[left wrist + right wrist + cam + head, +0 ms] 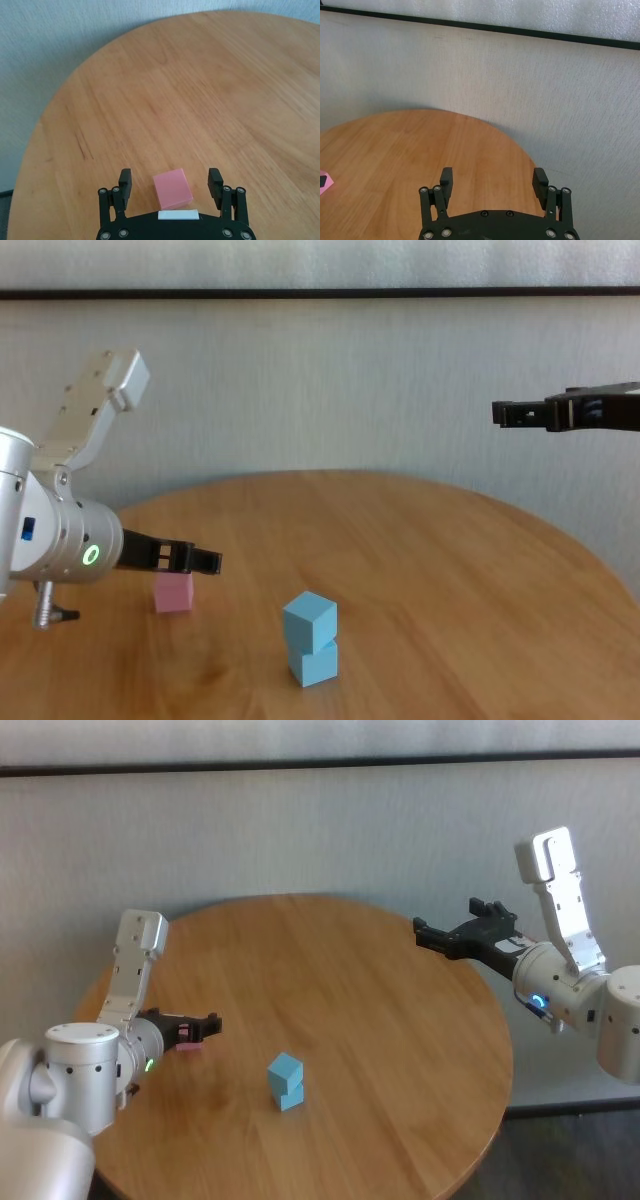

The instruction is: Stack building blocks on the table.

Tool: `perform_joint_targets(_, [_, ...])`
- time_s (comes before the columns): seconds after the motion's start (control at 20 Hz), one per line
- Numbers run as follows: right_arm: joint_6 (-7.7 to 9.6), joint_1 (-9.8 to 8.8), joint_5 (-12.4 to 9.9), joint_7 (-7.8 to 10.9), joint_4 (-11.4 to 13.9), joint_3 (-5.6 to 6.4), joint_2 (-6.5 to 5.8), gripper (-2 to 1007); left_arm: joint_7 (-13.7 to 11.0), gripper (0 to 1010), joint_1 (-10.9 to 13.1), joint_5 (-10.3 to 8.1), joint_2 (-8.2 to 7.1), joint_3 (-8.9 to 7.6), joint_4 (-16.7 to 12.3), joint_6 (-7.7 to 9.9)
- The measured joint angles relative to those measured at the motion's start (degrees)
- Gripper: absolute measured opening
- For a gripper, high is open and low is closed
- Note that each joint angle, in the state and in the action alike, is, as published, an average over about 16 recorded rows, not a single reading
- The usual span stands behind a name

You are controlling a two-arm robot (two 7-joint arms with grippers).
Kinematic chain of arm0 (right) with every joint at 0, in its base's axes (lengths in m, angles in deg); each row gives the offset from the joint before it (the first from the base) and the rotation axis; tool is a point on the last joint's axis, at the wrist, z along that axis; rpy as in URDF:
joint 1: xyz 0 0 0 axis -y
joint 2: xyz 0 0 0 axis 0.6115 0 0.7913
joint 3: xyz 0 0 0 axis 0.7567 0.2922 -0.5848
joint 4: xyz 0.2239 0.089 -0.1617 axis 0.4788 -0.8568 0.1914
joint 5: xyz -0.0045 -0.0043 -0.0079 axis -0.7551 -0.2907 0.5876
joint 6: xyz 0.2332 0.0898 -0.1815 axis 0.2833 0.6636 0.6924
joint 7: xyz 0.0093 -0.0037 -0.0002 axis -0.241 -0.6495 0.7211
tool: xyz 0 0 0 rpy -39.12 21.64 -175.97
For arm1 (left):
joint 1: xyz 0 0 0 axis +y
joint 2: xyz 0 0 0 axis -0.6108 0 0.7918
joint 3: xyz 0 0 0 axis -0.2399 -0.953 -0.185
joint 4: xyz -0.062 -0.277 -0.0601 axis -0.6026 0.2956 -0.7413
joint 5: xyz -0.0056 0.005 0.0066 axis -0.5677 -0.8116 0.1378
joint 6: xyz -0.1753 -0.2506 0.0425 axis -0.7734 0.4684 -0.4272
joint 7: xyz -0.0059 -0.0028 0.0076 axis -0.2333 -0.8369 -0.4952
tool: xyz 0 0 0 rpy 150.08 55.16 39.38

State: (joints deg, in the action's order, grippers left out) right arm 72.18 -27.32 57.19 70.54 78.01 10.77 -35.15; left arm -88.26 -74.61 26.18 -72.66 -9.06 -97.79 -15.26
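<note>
Pink and matte, the one pink cube [173, 188] sits on the table [165, 100] between the spread fingers of the left claw [172, 185], a clear gap on each side, so the claw is wide and holds nothing. In the chest view the claw looks to hover a little above the cube rather than level with it; how far it must drop cannot be told.

The cube looks light and stiff, with flat plain faces and sharp edges. It should not crush or bend, but a smooth face may slip if pinched off-centre. The best hold is probably on two opposite side faces, fingers square to them and about mid-height, so the underside stays free to land flat.

Farther out from the left claw, toward the middle of the table, two light blue cubes [285, 1082] stand one on the other, the top one twisted slightly against the lower. That stack may topple if bumped.

Farthest off, the right claw [452, 932] hangs wide and empty above the table's far rim.

The count is three cubes: one pink, two blue; one table; two claws.
</note>
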Motion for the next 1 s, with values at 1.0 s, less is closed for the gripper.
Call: perform_joint_targets(1.0, [0.00,0.00,0.00,0.00,0.00,0.00,0.00,1005,-2.03,1002,-1.13,0.38,0.44,-1.08,1.21,2.82])
